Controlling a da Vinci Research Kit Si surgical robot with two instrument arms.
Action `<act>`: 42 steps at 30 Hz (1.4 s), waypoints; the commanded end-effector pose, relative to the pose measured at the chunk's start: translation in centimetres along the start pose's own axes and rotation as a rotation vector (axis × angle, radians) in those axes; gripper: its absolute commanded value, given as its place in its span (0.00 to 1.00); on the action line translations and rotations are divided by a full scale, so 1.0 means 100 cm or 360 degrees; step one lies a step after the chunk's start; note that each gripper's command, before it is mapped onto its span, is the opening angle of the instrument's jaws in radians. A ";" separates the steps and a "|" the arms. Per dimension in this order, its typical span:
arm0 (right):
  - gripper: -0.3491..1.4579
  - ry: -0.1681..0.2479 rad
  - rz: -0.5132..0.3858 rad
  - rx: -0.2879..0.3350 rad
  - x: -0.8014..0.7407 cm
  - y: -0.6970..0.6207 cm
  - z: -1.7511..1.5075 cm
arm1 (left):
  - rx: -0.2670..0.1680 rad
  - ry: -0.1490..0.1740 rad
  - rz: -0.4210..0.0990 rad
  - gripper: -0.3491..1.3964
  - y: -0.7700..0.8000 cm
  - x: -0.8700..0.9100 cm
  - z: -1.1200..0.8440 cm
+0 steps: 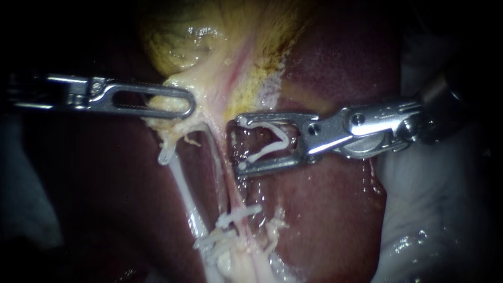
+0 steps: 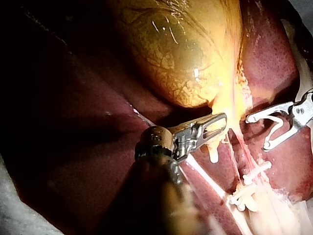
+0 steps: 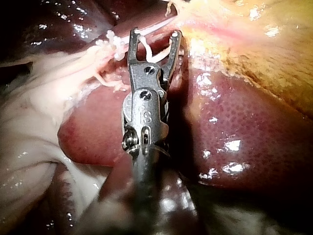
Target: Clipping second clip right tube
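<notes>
So the right tube (image 1: 224,173) is the pinkish strand running from the gallbladder (image 1: 183,42) down across the liver (image 1: 325,209). A lower clip (image 1: 238,215) already sits across it near the bottom.

The right instrument (image 1: 238,145) has its jaws spread wide, with a white clip (image 1: 282,138) loaded between them and touching both. The tips sit just beside the tube on its right side. As far as I can tell the tube isn't between them yet.

The left instrument (image 1: 186,105) has its jaws clamped on the gallbladder's neck tissue, and that looks like what's holding the tube taut.

How I'd do it:
- Slide the open jaws across so the whole tube lies inside the clip, with both tips showing past its far side before squeezing.
- Land it well above the lower clip and square to the tube, leaving a bare stretch between the two.
- Watch the pale left tube (image 1: 181,183) right next door. Catching it or liver surface in the clip would be the main screwup.
- Leave the left side's pull steady so the tube doesn't go slack.
</notes>
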 end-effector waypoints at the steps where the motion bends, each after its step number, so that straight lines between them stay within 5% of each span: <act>1: 0.46 0.0002 0.0010 0.0007 0.0000 -0.0001 0.0000 | 0.0000 0.0000 0.0000 0.00 0.0000 0.0000 0.0000; 10: 0.46 0.0016 0.0239 0.0065 -0.0007 -0.0014 0.0006 | 0.0000 0.0000 0.0000 0.00 0.0000 0.0000 0.0000; 19: 0.45 -0.0057 0.0523 0.0094 -0.0020 -0.0022 0.0010 | -0.0001 0.0000 -0.0001 0.00 -0.0001 0.0000 0.0000; 42: 0.45 -0.0148 0.0770 0.0175 -0.0052 -0.0033 0.0051 | -0.0010 -0.0007 -0.0008 0.00 -0.0012 0.0002 0.0002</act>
